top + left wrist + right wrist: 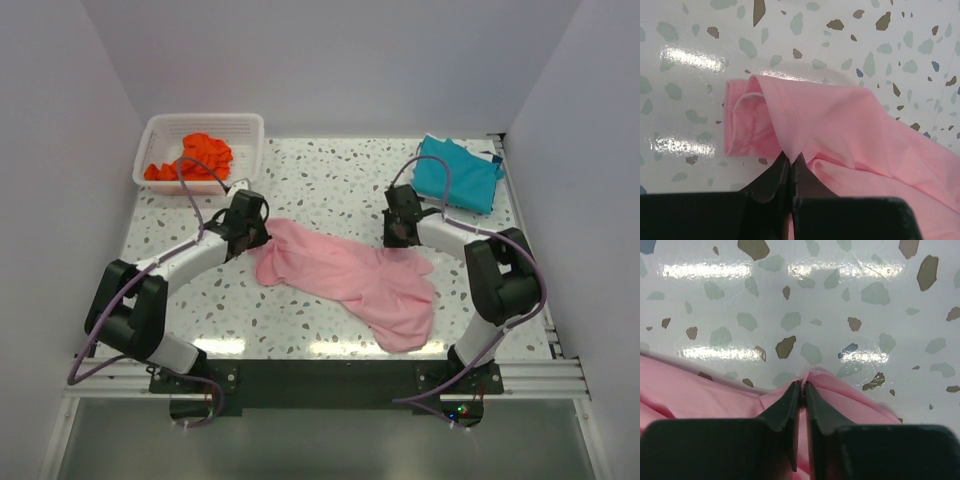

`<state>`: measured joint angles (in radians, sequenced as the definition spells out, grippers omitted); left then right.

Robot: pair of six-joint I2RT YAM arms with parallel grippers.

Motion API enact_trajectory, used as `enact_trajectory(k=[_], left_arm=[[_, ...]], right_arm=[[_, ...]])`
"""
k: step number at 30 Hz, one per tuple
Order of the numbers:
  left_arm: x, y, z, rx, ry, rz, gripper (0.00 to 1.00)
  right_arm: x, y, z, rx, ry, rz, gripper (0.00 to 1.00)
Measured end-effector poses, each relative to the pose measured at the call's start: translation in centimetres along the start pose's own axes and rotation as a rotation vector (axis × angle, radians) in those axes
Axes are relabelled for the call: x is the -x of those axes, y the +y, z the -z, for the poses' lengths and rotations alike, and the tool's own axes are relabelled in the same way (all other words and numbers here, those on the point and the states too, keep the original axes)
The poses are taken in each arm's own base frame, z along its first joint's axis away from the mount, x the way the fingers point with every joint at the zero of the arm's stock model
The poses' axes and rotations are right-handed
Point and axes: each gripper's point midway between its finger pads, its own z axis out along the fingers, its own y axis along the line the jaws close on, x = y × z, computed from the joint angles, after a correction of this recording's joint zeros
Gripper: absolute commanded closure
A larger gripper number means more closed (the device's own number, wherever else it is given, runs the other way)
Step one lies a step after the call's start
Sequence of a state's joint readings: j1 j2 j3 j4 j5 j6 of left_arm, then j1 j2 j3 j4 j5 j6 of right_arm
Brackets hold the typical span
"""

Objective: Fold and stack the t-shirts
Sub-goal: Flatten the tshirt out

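Observation:
The light pink t-shirt lies crumpled across the middle of the table. My left gripper is at its left end. In the left wrist view this gripper is shut on a raised fold of the pink cloth near a hem. My right gripper is at the shirt's upper right edge. The right wrist view shows it pinched on a thin edge of the pink cloth. The teal t-shirt lies folded at the back right. The orange-red t-shirt is bunched inside the basket.
A white mesh basket stands at the back left corner. White walls close in the table on the left, back and right. The arm bases sit on the black rail at the near edge.

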<state>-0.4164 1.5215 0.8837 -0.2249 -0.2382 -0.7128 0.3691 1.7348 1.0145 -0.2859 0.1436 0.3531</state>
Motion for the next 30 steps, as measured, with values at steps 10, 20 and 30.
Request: enact_trajectory(k=[10,20,30], left_arm=[[3.4,-0.5,5.8,-0.097,-0.147,0.025,1.0],[10.0,-1.9,19.0,-0.362,-0.47,0.119,1.0],[14.6,-1.8,36.8,-0.707,-0.806,0.192,1.0]], right_arm=[[2.9,-1.5,4.6,-0.058,-0.147,-0.024,1.0],[11.6,-3.0,25.4,0.059,-0.68,-0.13,1.0],[12.0,-4.2,45.2,0.282,-1.032,-0.163,1.0]])
